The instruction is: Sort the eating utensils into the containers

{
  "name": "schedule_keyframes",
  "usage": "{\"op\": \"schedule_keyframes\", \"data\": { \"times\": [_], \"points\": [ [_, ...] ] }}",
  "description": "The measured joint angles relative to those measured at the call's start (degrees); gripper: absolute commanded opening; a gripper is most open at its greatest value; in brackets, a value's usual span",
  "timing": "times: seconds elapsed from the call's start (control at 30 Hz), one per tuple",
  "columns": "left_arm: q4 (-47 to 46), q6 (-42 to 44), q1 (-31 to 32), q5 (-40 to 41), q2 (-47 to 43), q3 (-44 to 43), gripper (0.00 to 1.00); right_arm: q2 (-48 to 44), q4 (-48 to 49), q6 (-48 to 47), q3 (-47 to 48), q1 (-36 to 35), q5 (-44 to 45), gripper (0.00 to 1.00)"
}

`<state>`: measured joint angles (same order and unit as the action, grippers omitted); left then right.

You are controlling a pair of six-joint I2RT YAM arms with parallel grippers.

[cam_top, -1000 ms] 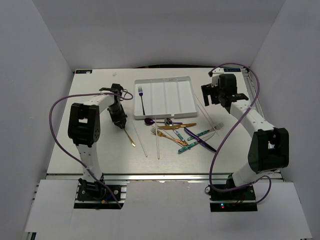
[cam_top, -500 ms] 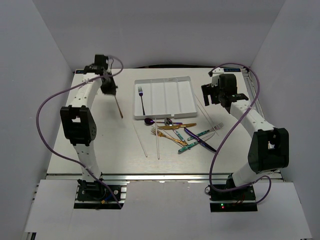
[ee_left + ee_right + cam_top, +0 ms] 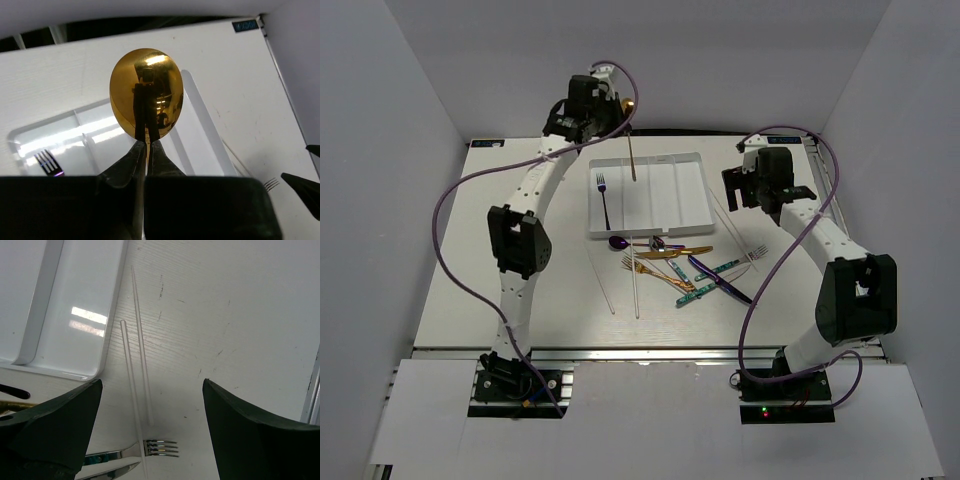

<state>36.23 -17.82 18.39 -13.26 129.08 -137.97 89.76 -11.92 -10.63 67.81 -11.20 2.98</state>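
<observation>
My left gripper [image 3: 626,108] is shut on a gold spoon [image 3: 633,150] and holds it above the far side of the white tray [image 3: 672,190], about over its second compartment from the left. In the left wrist view the spoon's bowl [image 3: 146,92] shows just past my closed gripper [image 3: 147,143]. A purple fork [image 3: 603,195] lies in the leftmost compartment and also shows in the left wrist view [image 3: 48,162]. My right gripper [image 3: 744,192] is open and empty above two white chopsticks [image 3: 141,355] right of the tray.
A pile of utensils lies in front of the tray: a purple spoon [image 3: 618,242], a gold knife [image 3: 677,252], a gold fork [image 3: 655,270], teal-handled pieces [image 3: 705,287]. A silver fork [image 3: 161,447] lies by the right chopsticks. Two more chopsticks [image 3: 635,282] lie left of the pile.
My left arm has swung from the table left of the tray up to the tray's far side, carrying the gold spoon. The right arm has not moved.
</observation>
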Motion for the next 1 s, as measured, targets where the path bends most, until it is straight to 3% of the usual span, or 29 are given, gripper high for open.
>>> {"op": "schedule_keyframes", "data": {
  "times": [0.2,0.5,0.77,1.0],
  "points": [
    [-5.03,0.02,1.01,-2.78,5.11,5.40,0.00,1.25,-0.04,0.11,0.66,0.00,-0.17,0.88],
    [-9.29,0.96,2.56,-4.09,5.60,10.47,0.00,1.90,-0.15,0.09,0.92,0.33,-0.17,0.88],
    [-9.29,1.25,3.21,-4.00,5.68,16.55,0.00,2.60,-0.50,0.11,2.10,0.59,-0.33,0.88],
    [-8.96,0.55,3.10,-2.97,7.04,16.83,0.00,3.08,-1.36,0.15,3.39,0.70,-0.48,0.89]
  ]
}}
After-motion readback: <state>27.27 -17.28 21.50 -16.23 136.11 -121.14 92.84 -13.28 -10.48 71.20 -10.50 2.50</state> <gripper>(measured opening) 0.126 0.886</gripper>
